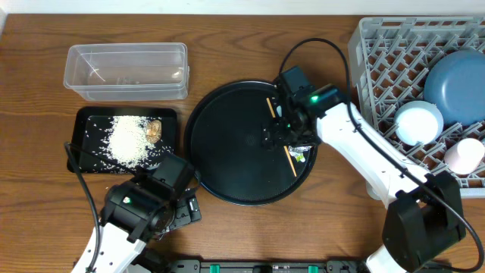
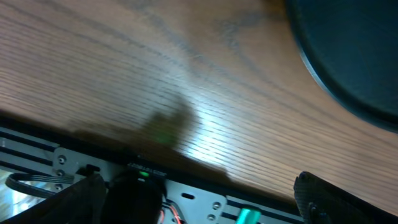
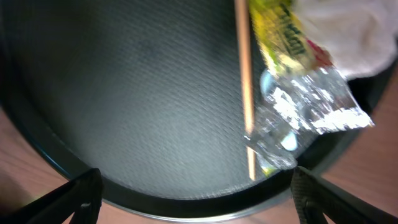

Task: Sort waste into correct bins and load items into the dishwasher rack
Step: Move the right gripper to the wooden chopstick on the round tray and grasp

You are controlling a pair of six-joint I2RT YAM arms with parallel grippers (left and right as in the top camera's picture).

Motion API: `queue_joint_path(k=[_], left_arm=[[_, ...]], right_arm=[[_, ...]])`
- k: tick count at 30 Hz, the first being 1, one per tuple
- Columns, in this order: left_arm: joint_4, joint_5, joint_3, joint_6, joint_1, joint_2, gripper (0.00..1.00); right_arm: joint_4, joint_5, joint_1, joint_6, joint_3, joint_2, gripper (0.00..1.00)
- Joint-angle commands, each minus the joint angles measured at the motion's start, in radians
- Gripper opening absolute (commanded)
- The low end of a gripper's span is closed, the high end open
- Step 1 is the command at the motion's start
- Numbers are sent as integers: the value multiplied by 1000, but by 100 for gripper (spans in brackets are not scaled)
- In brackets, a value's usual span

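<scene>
My right gripper (image 1: 279, 130) is open and empty over the right part of the round black tray (image 1: 227, 144). In the right wrist view its fingers (image 3: 193, 199) are near the tray's rim. The thin stick (image 1: 282, 138) (image 3: 244, 81) lies on the tray. Beside it are a yellow-green and silver foil wrapper (image 1: 300, 152) (image 3: 292, 93) and a white tissue wad (image 3: 351, 31). The shallow black tray (image 1: 91, 121) holds white rice (image 1: 129, 140) and the brownish lump (image 1: 154, 130). The clear tub (image 1: 125, 70) stands behind it. My left gripper (image 1: 184, 210) (image 2: 199, 202) is open and empty over bare wood.
The grey rack (image 1: 379, 45) at the right holds a large blue plate (image 1: 455, 82), the white bowl (image 1: 418, 121) and the pink cup (image 1: 464, 155). I cannot make out the light blue bowl. The round tray's edge shows in the left wrist view (image 2: 354, 56).
</scene>
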Motion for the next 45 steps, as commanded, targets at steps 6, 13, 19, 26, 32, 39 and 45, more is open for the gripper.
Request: queue_joint_path(k=[6, 13, 19, 26, 32, 39, 45], left_arm=[[19, -37, -97, -42, 5, 0, 98], [22, -33, -97, -52, 5, 0, 98], [24, -34, -97, -52, 5, 0, 98], [27, -34, -97, -52, 5, 0, 98], [27, -34, -97, -52, 5, 0, 98], [31, -34, -97, -51, 5, 0, 98], [31, -34, -97, -52, 5, 0, 98]], right_arm=[[86, 44, 14, -5, 0, -3, 87], [164, 58, 16, -6, 0, -3, 89], [196, 58, 16, -5, 0, 27, 87], [207, 53, 16, -25, 0, 124, 83], [233, 57, 16, -24, 0, 179, 78], [248, 71, 18, -43, 0, 225, 74], [245, 96, 16, -43, 0, 266, 74]])
